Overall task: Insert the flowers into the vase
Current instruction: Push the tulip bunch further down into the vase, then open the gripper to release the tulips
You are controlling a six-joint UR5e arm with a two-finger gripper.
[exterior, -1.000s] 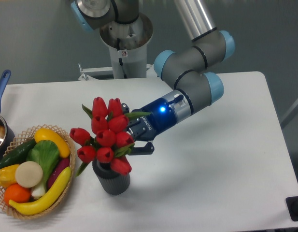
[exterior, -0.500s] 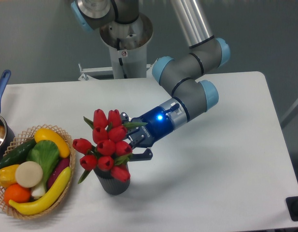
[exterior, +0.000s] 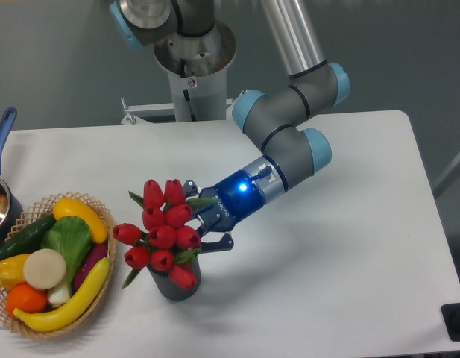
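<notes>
The flowers [exterior: 162,233], a bunch of red tulips with green leaves, stand with their lower buds down over the mouth of the vase [exterior: 176,286]. The vase is a small dark grey ribbed cylinder on the white table, left of centre. Its mouth and the stems are hidden by the buds. My gripper [exterior: 203,218] reaches in from the right, held level and pointing to the front left, and is shut on the bunch just behind the buds and just above the vase's right rim.
A woven basket [exterior: 103,292] full of toy vegetables sits close to the left of the vase. A pot with a blue handle [exterior: 1,136] is at the left edge. The arm's base [exterior: 192,71] stands at the back.
My gripper has moved down and a little left with the flowers. The bunch has sunk lower, so less of the vase shows.
</notes>
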